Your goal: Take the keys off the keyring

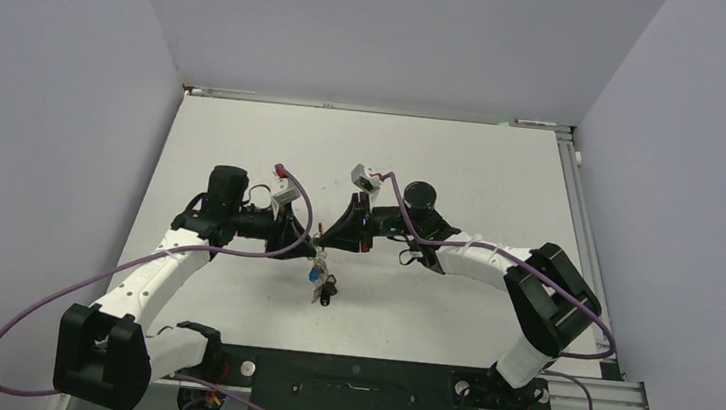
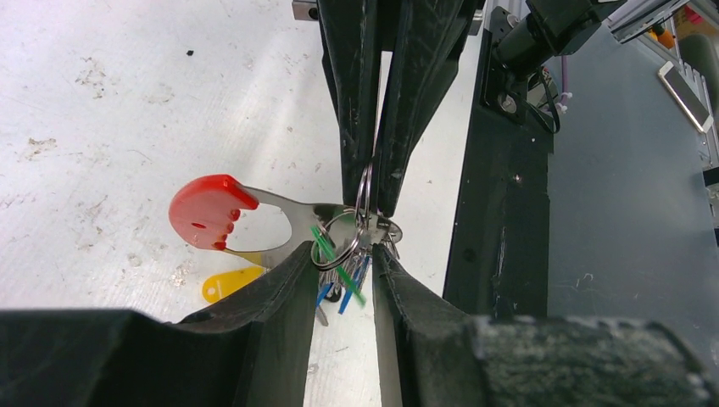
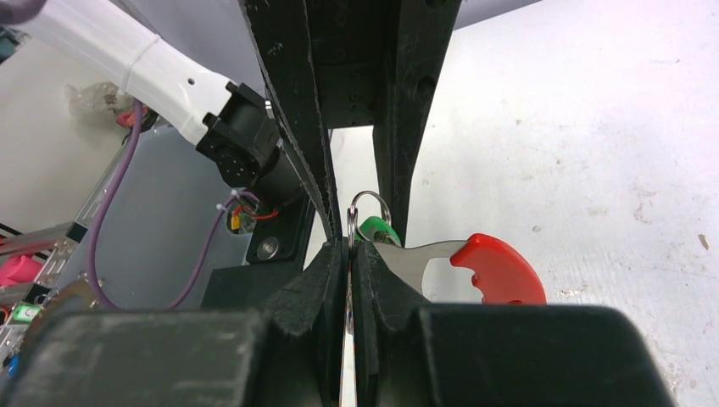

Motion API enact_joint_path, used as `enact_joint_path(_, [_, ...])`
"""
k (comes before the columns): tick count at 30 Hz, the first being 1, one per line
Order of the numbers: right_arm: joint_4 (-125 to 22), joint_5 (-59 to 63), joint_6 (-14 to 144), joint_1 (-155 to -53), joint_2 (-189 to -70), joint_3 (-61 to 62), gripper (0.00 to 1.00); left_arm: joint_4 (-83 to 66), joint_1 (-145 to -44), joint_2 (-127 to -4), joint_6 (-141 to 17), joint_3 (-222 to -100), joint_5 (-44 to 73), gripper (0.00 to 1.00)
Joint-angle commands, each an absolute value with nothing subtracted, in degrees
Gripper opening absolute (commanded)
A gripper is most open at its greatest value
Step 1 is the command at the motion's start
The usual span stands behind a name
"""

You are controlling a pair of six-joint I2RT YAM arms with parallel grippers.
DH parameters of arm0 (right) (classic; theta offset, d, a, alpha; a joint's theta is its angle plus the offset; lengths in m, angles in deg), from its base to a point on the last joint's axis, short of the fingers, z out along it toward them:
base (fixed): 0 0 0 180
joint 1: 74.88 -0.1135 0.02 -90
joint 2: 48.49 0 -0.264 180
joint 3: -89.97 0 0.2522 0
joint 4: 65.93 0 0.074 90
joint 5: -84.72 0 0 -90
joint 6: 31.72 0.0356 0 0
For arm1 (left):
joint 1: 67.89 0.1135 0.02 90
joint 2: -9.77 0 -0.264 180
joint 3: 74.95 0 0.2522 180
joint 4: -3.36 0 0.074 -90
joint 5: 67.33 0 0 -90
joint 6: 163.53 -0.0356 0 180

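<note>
The keyring [image 2: 212, 210], a grey metal crescent with a red arc, hangs above the white table where both grippers meet; it also shows in the right wrist view [image 3: 500, 267]. The keys [image 1: 319, 279] dangle below it, with blue and green tags [image 2: 343, 284], a green tag [image 3: 373, 229] and a yellow tag [image 2: 231, 284]. My right gripper [image 3: 349, 246] is shut on a thin wire split ring [image 2: 365, 182] of the bunch. My left gripper [image 2: 342, 254] is part open around the cluster of rings and keys, opposite the right gripper [image 1: 330, 242].
The black base rail [image 1: 352, 377] runs along the near table edge, close beside the bunch in the left wrist view [image 2: 500, 212]. Purple cables [image 1: 38, 304] loop off both arms. Grey walls enclose the table on three sides.
</note>
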State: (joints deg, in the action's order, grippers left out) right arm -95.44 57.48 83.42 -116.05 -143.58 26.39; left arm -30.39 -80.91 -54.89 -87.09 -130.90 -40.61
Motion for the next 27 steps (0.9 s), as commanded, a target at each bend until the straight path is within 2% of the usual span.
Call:
enact_joint_path(1, [-106.49, 56.54, 87.30, -115.66, -142.38, 26.77, 0.05, -29.74, -80.79, -53.41, -87.52, -131.21, -42.80, 0.26])
enact_joint_path(8, [-105.56, 57.02, 86.33, -115.41, -141.88, 27.23, 0.05, -29.38, -78.85, -53.10, -86.63, -131.96, -42.79, 0.15])
enact_joint_path(10, [-104.70, 57.26, 85.77, -115.40, -141.74, 27.32, 0.05, -30.17, -77.85, -52.97, -87.59, -132.86, -42.64, 0.15])
enact_joint_path(17, [-102.47, 59.10, 84.64, -115.49, -141.88, 26.98, 0.05, -49.46, -76.94, -53.45, -106.73, -142.79, -40.69, 0.40])
enact_joint_path(27, [-103.41, 60.43, 86.13, -116.38, -142.62, 26.64, 0.05, -52.87, -78.99, -54.64, -113.36, -145.09, -40.73, 0.42])
